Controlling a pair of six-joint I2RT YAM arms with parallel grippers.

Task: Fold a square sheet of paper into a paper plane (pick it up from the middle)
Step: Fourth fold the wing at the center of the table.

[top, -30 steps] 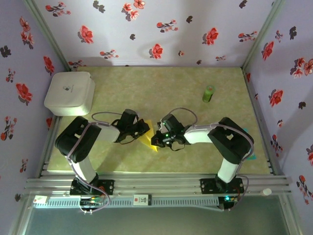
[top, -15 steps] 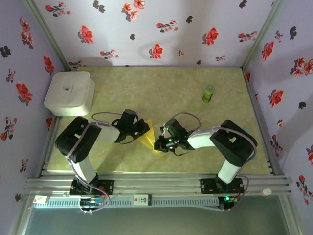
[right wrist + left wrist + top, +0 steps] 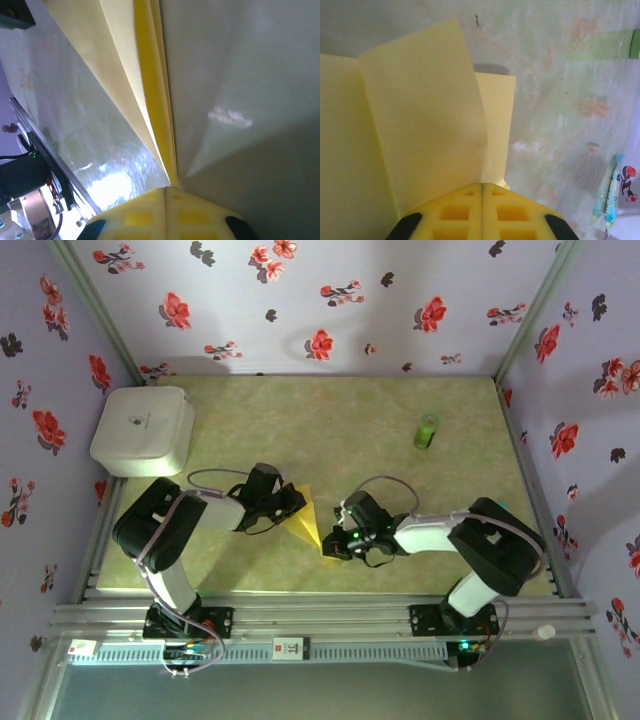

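Note:
The square sheet of paper [image 3: 305, 519] is bright yellow and folded into a narrow pointed triangle, lying between the two arms at the table's near middle. My left gripper [image 3: 293, 503] is shut on its far left edge; in the left wrist view the pads [image 3: 465, 210] meet on the paper [image 3: 420, 125], whose flap stands up in front of them. My right gripper [image 3: 328, 546] is shut on the near pointed end. In the right wrist view the stacked folded layers [image 3: 150, 90] run straight into the closed gripper [image 3: 166, 189].
A white rounded box [image 3: 143, 430] stands at the back left. A small green cylinder [image 3: 427, 430] stands at the back right, also at the edge of the left wrist view [image 3: 634, 44]. A metal rail [image 3: 320, 615] runs along the near edge. Flowered walls close three sides.
My right gripper has slid toward the near edge and slightly right along the paper, now at its pointed end. The left gripper and its hold have not moved.

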